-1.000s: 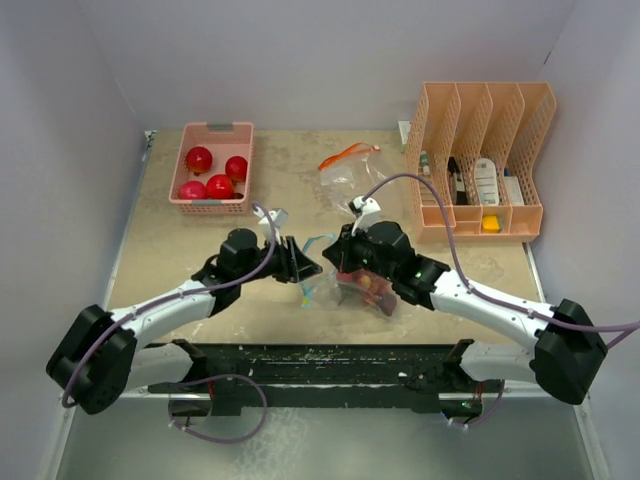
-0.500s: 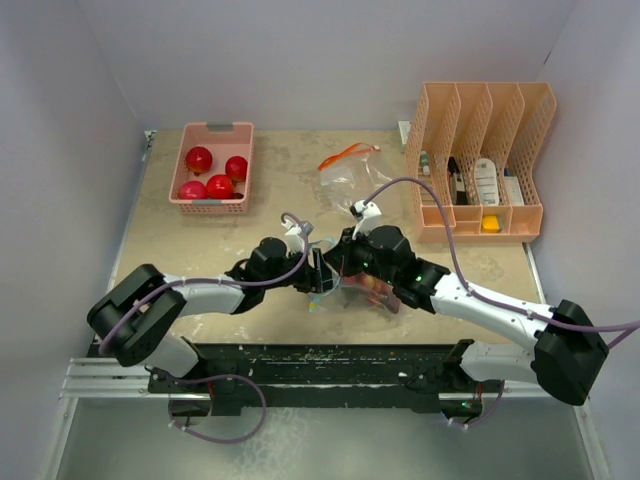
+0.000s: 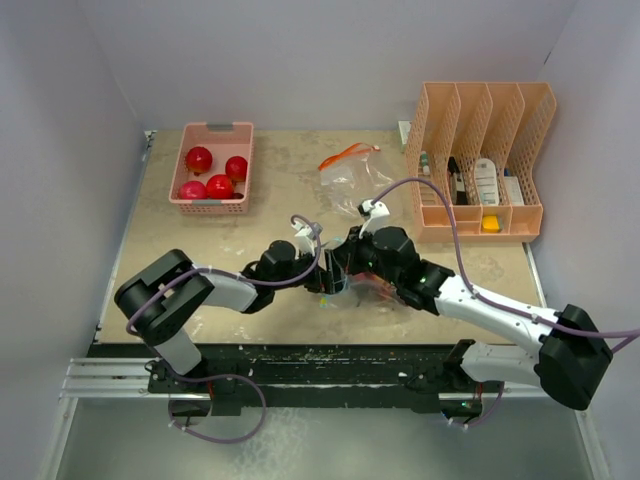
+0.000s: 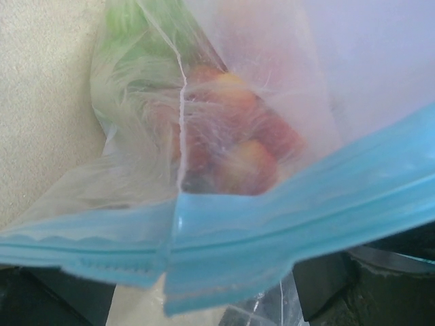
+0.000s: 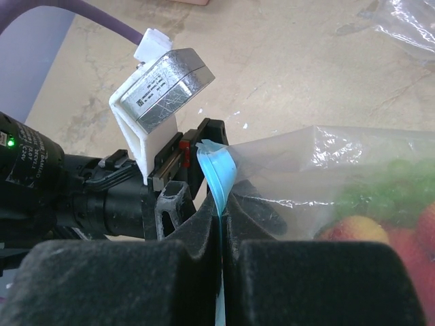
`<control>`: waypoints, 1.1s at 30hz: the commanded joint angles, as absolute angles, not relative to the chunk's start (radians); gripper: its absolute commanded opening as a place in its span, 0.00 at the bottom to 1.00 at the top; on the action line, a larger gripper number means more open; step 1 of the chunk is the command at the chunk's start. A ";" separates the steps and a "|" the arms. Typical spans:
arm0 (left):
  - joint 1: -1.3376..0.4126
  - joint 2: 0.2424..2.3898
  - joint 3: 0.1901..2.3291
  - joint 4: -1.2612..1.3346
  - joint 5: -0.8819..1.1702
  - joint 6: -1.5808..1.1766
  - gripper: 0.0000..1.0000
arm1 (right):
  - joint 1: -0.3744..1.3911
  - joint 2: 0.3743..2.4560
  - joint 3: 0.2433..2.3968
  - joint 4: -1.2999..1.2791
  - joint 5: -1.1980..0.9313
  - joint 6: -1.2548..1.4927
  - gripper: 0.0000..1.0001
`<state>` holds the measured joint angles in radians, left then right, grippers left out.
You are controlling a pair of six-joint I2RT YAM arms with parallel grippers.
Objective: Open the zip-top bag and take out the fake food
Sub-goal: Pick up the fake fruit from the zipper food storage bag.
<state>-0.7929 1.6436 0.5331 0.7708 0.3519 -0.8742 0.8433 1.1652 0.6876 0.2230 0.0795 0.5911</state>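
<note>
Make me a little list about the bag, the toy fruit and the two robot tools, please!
bag: clear plastic zip-top bag with blue zip strip, between the two tools
inside it: red and green plastic toy fruits
right tool: shut on the blue zip strip
left tool: open, at the bag's zip edge
far left: pink plastic basket holding four red round balls

Left gripper (image 3: 322,275) and right gripper (image 3: 347,268) hem the zip-top bag (image 5: 326,170) — bare table (image 3: 180,240) lies open leftward.
</note>
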 commanded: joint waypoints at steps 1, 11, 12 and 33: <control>-0.822 1.695 0.610 0.917 0.354 -0.885 0.90 | 0.882 1.171 0.686 0.325 -0.013 0.623 0.00; -0.827 1.775 0.629 1.060 0.371 -0.910 0.63 | 0.911 1.152 0.687 0.330 -0.016 0.635 0.00; -0.826 1.775 0.626 1.065 0.371 -0.911 0.57 | 0.911 1.141 0.688 0.320 -0.005 0.632 0.00; -0.900 2.022 0.525 1.587 0.189 -1.091 0.60 | 0.911 1.030 0.643 0.255 0.082 0.636 0.00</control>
<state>-0.8665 1.9980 0.5144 1.4498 0.3000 -1.0634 0.9047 1.0363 0.6296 0.2081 0.1116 0.6266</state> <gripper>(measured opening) 0.538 0.004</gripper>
